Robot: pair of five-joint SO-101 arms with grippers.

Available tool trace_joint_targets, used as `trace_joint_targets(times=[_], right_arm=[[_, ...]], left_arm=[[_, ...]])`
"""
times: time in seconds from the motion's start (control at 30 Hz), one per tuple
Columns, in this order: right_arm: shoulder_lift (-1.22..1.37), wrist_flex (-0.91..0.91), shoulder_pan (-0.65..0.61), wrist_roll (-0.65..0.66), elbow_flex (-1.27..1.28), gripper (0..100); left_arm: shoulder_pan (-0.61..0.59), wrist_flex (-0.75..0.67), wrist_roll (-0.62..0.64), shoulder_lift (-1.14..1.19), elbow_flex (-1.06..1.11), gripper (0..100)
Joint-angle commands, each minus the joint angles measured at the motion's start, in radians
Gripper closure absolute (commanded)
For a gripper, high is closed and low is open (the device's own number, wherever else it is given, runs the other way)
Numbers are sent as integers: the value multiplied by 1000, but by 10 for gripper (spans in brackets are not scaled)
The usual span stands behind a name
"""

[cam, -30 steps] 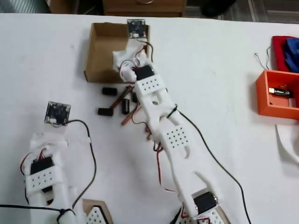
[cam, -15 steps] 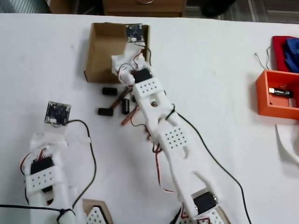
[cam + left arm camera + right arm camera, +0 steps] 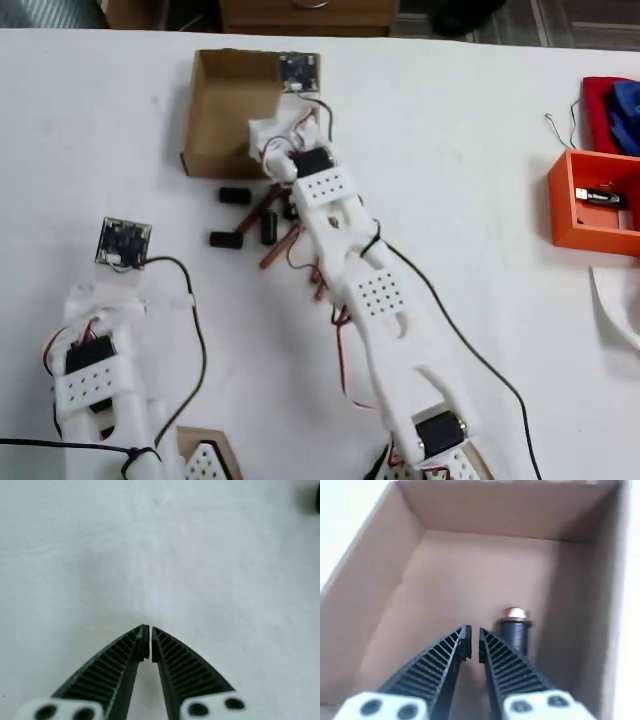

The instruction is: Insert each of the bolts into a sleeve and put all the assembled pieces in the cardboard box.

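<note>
Right wrist view has the right gripper [image 3: 475, 642] over the cardboard box [image 3: 485, 505], jaws pinched nearly together with nothing between them; one assembled piece [image 3: 515, 630] (black sleeve, copper bolt head poking out) stands on the box floor just past its tips, off to one side; so I'd call that one done. Behind that gripper, outside the box, loose sleeves [image 3: 226, 240] and bolts [image 3: 280, 248] lie on the table [image 3: 450, 120], so most of the job's left; the left gripper [image 3: 146, 642] is clenched empty over bare table, well apart from them.
</note>
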Motion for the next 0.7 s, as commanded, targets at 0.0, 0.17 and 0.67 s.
trace_joint_targets(times=[0.0, 0.17, 0.67], right_arm=[[-64, 16, 33, 6, -29, 978], [-127, 16, 27, 34, -29, 978], [-354, 36, 50, 359, -32, 978]], left_arm=[[9, -17, -6, -9, -4, 962], [9, -17, -6, -9, -4, 962], [9, -17, -6, -9, -4, 962]])
